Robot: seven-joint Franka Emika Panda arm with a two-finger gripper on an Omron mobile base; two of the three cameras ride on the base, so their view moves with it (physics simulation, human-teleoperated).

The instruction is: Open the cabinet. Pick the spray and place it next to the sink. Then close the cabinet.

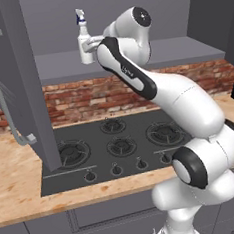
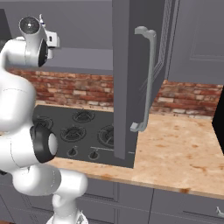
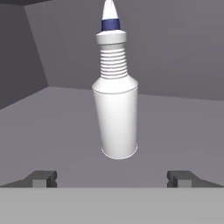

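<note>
The cabinet (image 1: 173, 51) stands open, its left door (image 1: 32, 96) swung out over the cooktop with a long silver handle (image 1: 4, 98). The same kind of door (image 2: 127, 87) and handle (image 2: 148, 78) fill the middle of the right base view. The spray (image 1: 84, 39), a pale bottle with a blue-banded nozzle, stands upright on the cabinet floor. In the hand view the spray (image 3: 115, 118) is straight ahead, a little beyond the fingertips (image 3: 43, 178). My gripper (image 3: 112, 178) is open and empty, level with the bottle's body. The sink is out of view.
A black gas cooktop (image 1: 116, 144) with knobs lies under the cabinet, set in a wooden counter (image 2: 183, 153). Red brick backsplash (image 1: 77, 97) runs behind it. Grey drawers (image 1: 112, 210) sit below the counter edge. The open doors jut out at both sides of the arm.
</note>
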